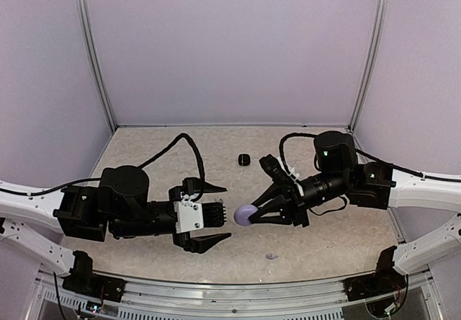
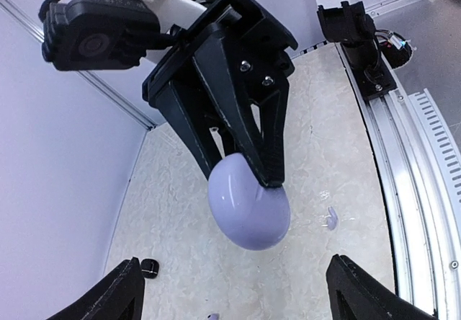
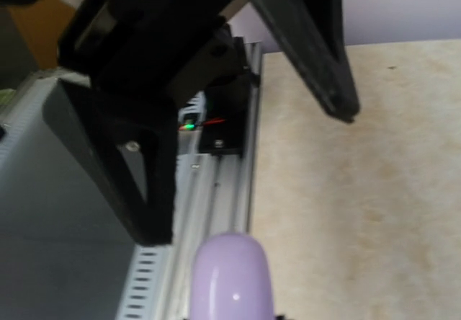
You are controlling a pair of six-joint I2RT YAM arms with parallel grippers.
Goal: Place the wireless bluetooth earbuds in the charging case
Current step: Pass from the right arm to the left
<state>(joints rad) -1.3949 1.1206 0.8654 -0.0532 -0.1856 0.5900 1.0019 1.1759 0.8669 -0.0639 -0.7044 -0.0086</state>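
Note:
My right gripper is shut on a glossy lavender charging case and holds it closed above the table. The case shows near the middle of the left wrist view and sits at the bottom of the right wrist view. My left gripper is open and empty, its wide-apart jaws facing the case from a short way off. One pale lavender earbud lies on the table near the front edge and also shows in the left wrist view. A second lavender bit lies at that view's bottom edge. No black earbuds are clearly visible.
A small black rounded object, bud or case I cannot tell, lies on the table behind the grippers; it also shows in the left wrist view. A metal rail runs along the near edge. Lavender walls enclose the table.

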